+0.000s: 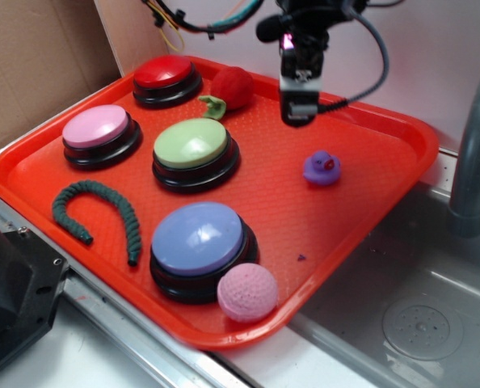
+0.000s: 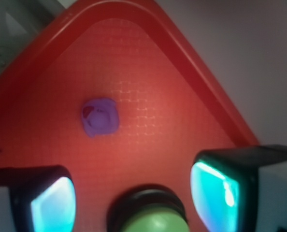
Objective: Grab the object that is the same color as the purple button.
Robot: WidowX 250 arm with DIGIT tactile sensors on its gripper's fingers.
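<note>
**Gripper over the tray, duck loose below**

Your gripper (image 1: 299,113) hangs above the textured red tray (image 1: 369,202), fingers (image 2: 213,191) spread apart with nothing between them. The duck (image 1: 322,168) (small, rubbery, purple, red-orange beak) sits alone on the dimpled surface, near the right rim. The purple button (image 1: 198,239), a smooth dome on a black base, touches the knitted pink ball (image 1: 247,292).
</note>
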